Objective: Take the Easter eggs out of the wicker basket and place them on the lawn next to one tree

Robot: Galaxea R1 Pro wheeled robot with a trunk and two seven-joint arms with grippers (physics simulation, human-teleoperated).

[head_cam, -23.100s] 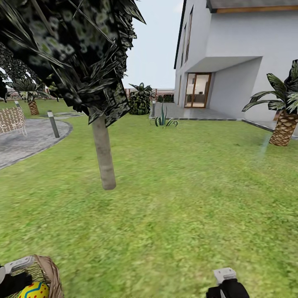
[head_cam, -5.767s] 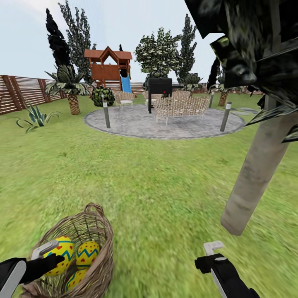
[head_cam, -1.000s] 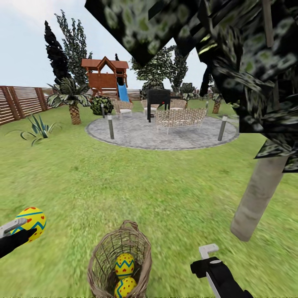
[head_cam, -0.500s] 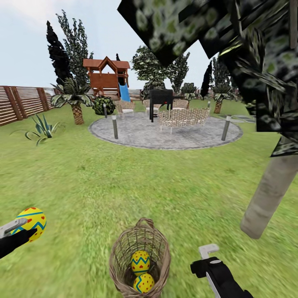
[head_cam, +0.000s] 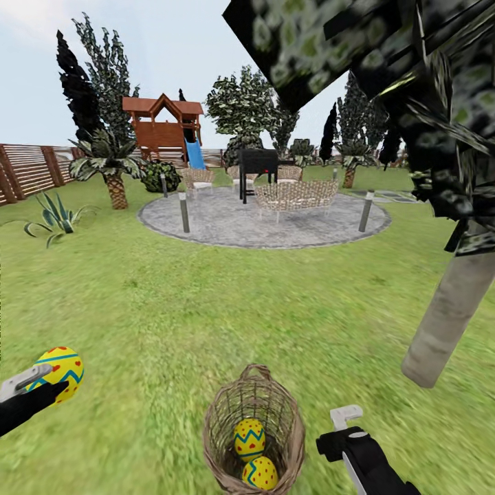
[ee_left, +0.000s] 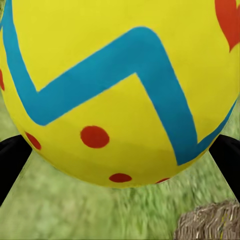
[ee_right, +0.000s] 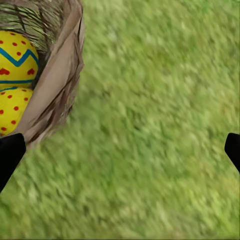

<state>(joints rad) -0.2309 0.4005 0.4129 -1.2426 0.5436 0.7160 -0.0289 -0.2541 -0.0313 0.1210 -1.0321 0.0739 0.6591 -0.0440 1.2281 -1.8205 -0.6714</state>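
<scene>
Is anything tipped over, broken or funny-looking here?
Nothing is broken or spilled. The round brown wicker basket sits upright on the green lawn with two yellow zigzag Easter eggs inside. The third egg is up in the left gripper, not dropped.

Lying beyond grass: round paved patio with wicker seating; standing behind: wooden playhouse, slatted fence, pale sky.

Two eggs in wicker basket
</scene>
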